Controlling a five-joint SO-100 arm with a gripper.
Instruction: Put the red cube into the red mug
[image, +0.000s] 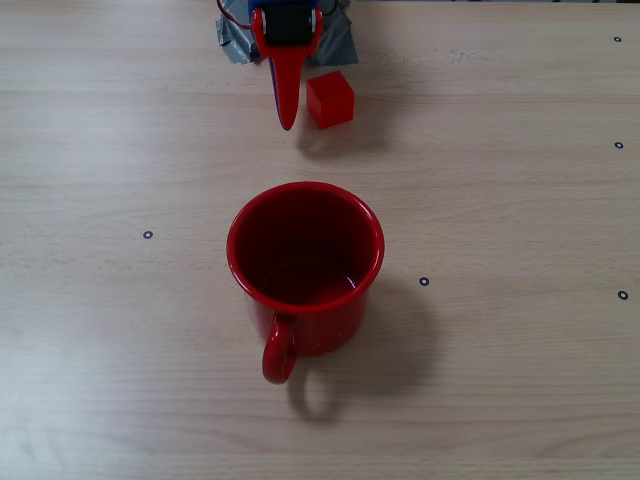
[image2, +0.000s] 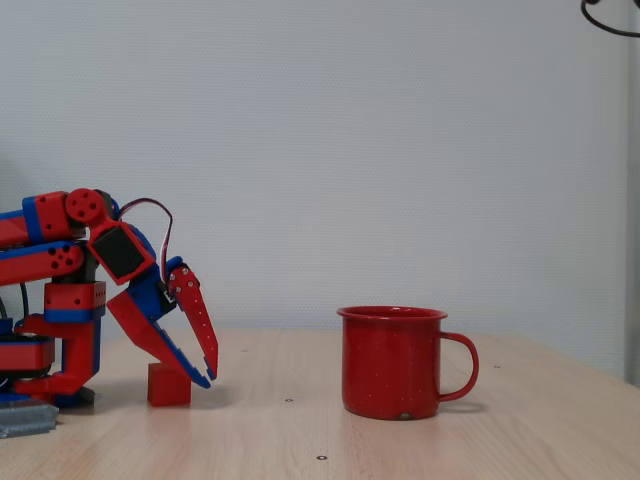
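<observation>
The red cube (image: 330, 99) is seen resting on the worktop (image: 520, 200) near its far edge in the overhead fixed view, well apart from the red mug (image: 305, 262), which stands upright and empty at the middle. The gripper (image2: 205, 375) is shut and holds nothing. For a sound grasp, the jaws should be opened and centred over the cube before closing. Only from above is the cube shown beside the finger; only from the side are the jaws shown shut.
</observation>
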